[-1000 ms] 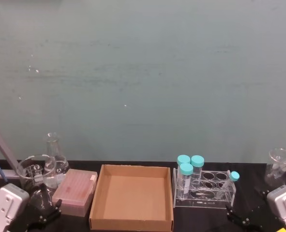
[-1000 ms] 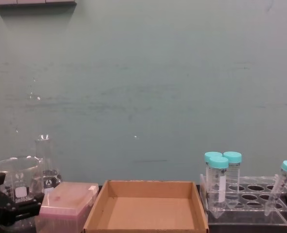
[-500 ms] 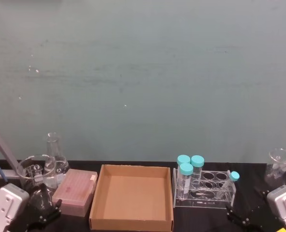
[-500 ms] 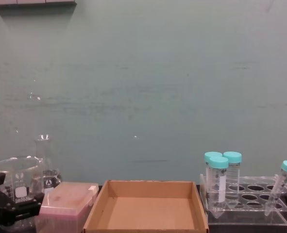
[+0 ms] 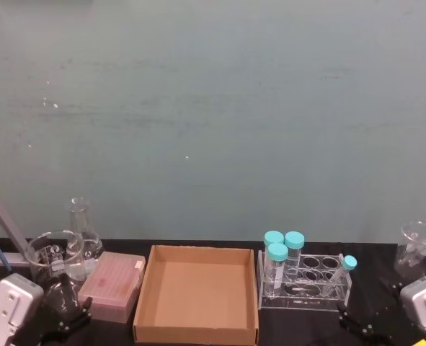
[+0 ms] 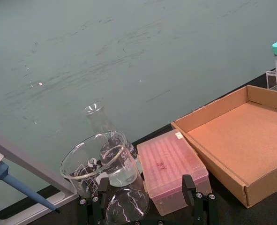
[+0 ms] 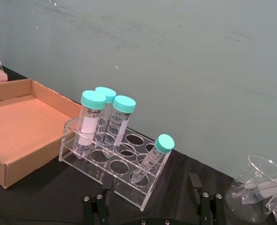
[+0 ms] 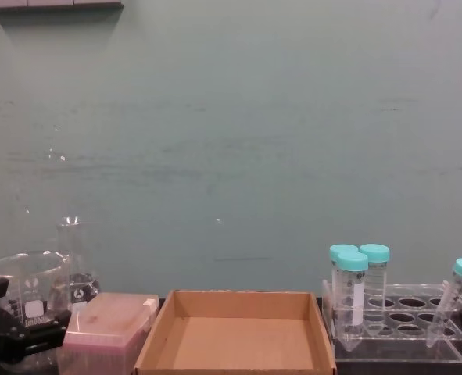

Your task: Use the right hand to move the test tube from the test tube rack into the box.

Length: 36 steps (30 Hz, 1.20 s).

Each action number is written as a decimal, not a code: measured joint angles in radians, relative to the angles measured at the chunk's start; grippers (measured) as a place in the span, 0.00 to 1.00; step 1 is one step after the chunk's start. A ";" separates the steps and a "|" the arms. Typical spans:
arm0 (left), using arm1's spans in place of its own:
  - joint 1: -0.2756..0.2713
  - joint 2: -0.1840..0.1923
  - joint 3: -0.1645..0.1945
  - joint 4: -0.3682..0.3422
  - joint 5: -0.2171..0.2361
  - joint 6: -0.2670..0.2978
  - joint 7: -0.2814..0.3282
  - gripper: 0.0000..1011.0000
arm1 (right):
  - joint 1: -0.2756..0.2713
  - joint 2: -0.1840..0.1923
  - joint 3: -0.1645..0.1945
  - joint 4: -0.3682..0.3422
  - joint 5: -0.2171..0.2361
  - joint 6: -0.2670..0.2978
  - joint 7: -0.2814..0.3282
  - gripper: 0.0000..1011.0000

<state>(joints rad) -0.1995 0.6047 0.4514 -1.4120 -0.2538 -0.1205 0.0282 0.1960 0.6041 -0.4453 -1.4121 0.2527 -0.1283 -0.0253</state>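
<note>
The slim test tube [image 5: 341, 273] with a small teal cap leans in the right end of the clear test tube rack [image 5: 305, 295]; it also shows in the right wrist view, test tube [image 7: 150, 159] in the rack [image 7: 111, 168], and in the chest view, test tube [image 8: 453, 300]. The brown cardboard box [image 5: 194, 333] lies just left of the rack, with nothing in it. My right gripper [image 5: 370, 324] hovers low in front of the rack's right end, open, its fingers [image 7: 205, 202] apart and holding nothing. My left gripper [image 5: 63, 318] rests open at the near left.
Three wider teal-capped tubes [image 5: 282, 252] stand in the rack's left end. A pink box [image 5: 112, 285], a beaker [image 5: 49, 254] and a conical flask [image 5: 83, 229] sit left of the cardboard box. A rounded glass vessel [image 6: 126, 207] sits between the left fingers. Another beaker [image 5: 417, 249] stands far right.
</note>
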 joint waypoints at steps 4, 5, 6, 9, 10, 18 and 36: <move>0.000 0.000 0.000 0.000 0.000 0.000 0.000 0.99 | -0.007 -0.004 0.013 -0.002 0.000 -0.015 0.015 0.99; 0.000 0.000 0.000 0.000 0.000 0.000 0.000 0.99 | -0.007 -0.008 0.019 -0.002 0.002 -0.017 0.022 0.99; 0.000 0.000 0.000 0.000 0.000 0.000 0.000 0.99 | -0.007 -0.010 0.021 -0.001 0.003 -0.017 0.025 0.99; 0.000 0.000 0.000 0.000 0.000 0.000 0.000 0.99 | 0.001 -0.021 0.032 0.004 0.013 -0.015 0.041 0.99; 0.000 0.000 0.000 0.000 0.000 0.000 0.000 0.99 | 0.004 -0.024 0.035 0.007 0.017 -0.012 0.045 0.99; 0.000 0.000 0.000 0.000 0.000 0.000 0.000 0.99 | 0.060 -0.082 0.077 0.051 0.093 0.063 0.095 0.99; 0.000 0.000 0.000 0.000 0.000 0.000 0.000 0.99 | 0.177 -0.186 0.114 0.179 0.154 0.191 0.184 0.99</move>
<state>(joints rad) -0.1995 0.6047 0.4514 -1.4120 -0.2539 -0.1205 0.0283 0.3727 0.4180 -0.3316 -1.2331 0.4072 0.0628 0.1589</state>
